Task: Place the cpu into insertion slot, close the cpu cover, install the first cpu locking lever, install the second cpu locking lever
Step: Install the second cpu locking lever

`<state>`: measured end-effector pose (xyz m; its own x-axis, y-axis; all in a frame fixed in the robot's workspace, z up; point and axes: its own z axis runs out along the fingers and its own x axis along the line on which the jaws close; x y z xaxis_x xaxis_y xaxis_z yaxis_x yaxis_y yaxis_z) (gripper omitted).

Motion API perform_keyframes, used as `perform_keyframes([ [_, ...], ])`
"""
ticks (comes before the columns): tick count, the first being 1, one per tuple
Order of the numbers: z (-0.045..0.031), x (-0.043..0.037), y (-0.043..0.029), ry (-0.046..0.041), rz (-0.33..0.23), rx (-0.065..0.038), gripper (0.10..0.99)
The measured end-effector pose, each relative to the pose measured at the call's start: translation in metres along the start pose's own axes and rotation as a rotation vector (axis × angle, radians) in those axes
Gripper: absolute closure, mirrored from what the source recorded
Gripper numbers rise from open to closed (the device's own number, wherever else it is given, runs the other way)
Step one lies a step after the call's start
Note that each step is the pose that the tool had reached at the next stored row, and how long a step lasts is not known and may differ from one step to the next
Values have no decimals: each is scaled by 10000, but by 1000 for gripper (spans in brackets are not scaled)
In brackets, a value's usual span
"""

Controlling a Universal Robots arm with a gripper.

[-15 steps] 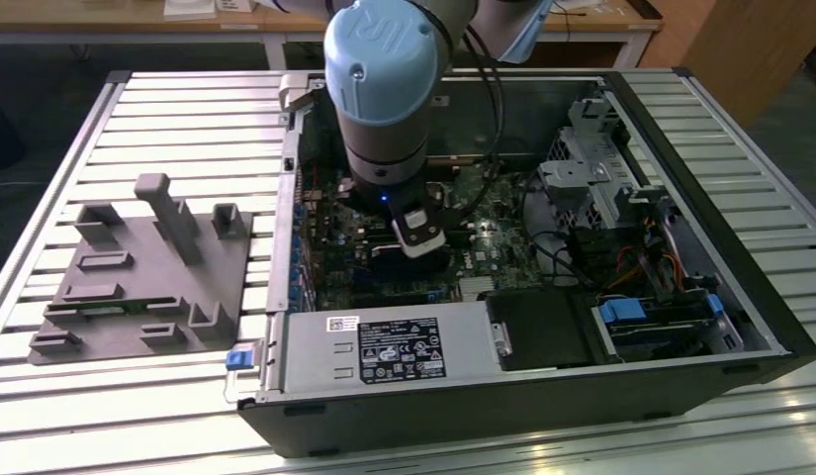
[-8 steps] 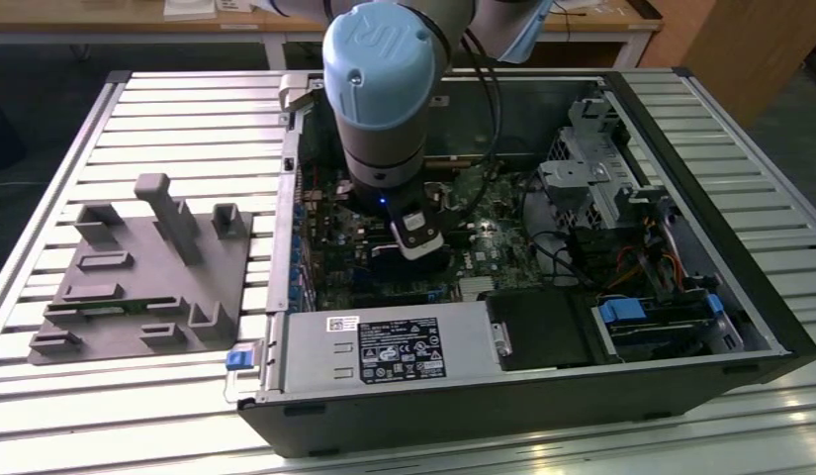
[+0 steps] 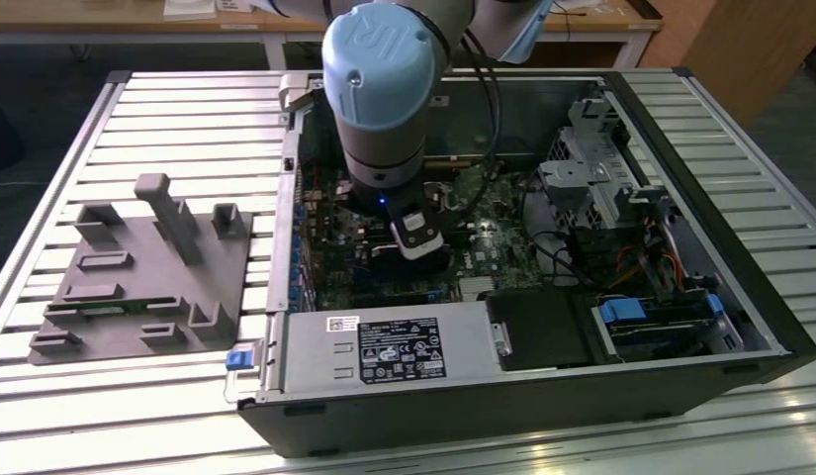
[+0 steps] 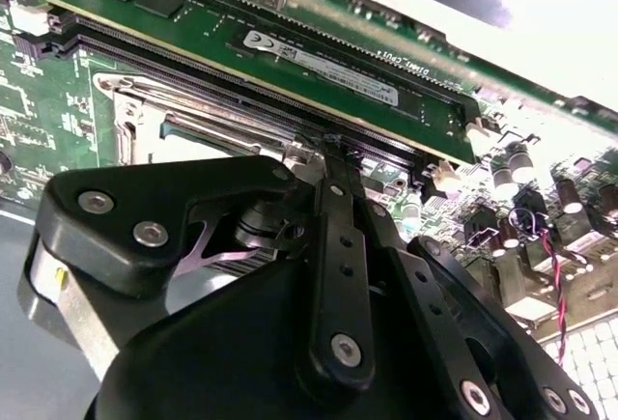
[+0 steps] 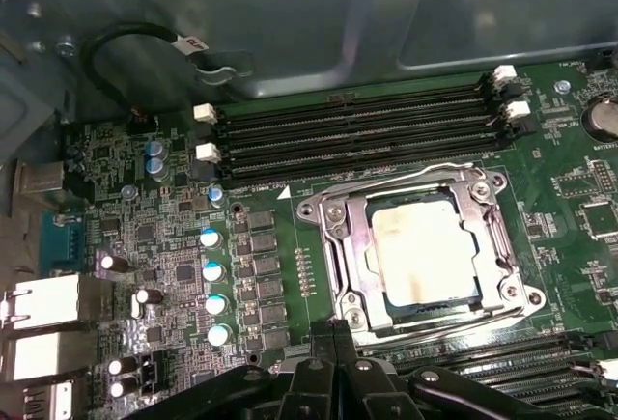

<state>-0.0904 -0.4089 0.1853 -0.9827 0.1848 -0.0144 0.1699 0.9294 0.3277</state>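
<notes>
The cpu point(image 5: 425, 251) lies flat in its socket on the green motherboard, its pale metal top showing through the window of the cpu cover point(image 5: 352, 246). The silvery cover frame is down over the chip. A thin wire locking lever point(image 5: 406, 175) runs along the socket edge nearest the memory slots. My gripper point(image 5: 333, 328) sits just off the socket's opposite edge, fingers together with nothing visible between them. In the second wrist view the gripper point(image 4: 323, 145) tips meet just above the board beside the socket point(image 4: 159, 121). In the exterior view the gripper point(image 3: 418, 252) reaches down into the open computer case point(image 3: 724, 247).
Black memory slots point(image 5: 357, 135) run beside the socket, and a memory stick point(image 4: 328, 58) stands in one. Capacitors point(image 5: 210, 238) and rear ports point(image 5: 43, 304) border the socket. A power supply point(image 3: 381, 351), drive cage point(image 3: 592, 168) and cables crowd the case. A grey fixture plate point(image 3: 143, 267) lies at the exterior view's left.
</notes>
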Motion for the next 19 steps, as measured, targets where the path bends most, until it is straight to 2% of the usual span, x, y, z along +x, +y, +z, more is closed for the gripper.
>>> perform_keyframes([
  [7, -189, -3, 64, -8, -4, 6, 980],
  [10, -247, -4, 84, -12, -6, 27, 980],
  [11, -258, -4, 89, -22, -8, 72, 980],
  [12, -269, -5, 93, -37, -14, 163, 980],
  [17, -291, -34, 106, -149, -30, 755, 980],
  [19, -289, -63, 111, -166, -16, 829, 980],
])
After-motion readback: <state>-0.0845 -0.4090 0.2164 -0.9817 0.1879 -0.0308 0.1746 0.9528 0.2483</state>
